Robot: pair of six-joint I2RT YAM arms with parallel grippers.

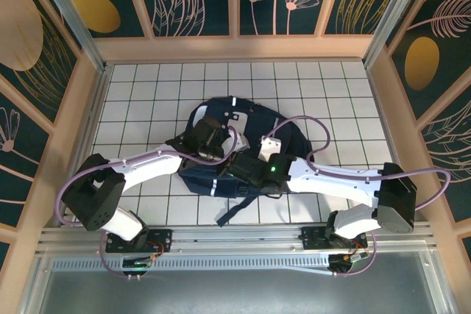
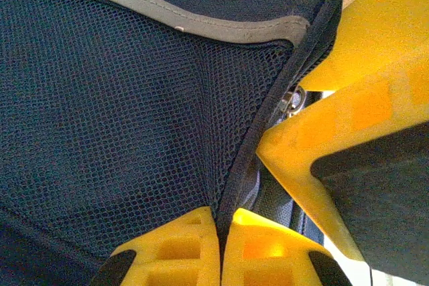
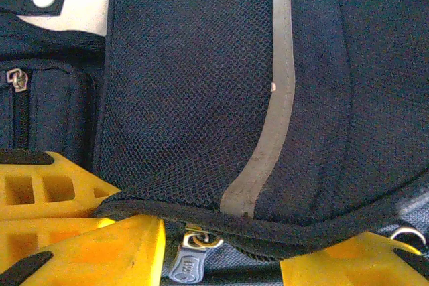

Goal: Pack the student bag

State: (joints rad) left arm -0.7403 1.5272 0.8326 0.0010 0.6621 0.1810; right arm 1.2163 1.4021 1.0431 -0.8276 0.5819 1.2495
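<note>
Navy student bag (image 3: 194, 65): mesh pocket rim (image 2: 249, 155) pinched in left gripper (image 2: 220, 236).

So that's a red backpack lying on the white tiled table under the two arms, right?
Not quite. The backpack is navy blue, not red, as the top view shows. The rest is right: it lies on the white tiled table.

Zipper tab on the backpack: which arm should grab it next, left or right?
Probably the right. The right gripper has open jaws either side of the zipper tab, so it only needs to close. The left gripper is shut on the dark edge trim of the student bag.
</note>
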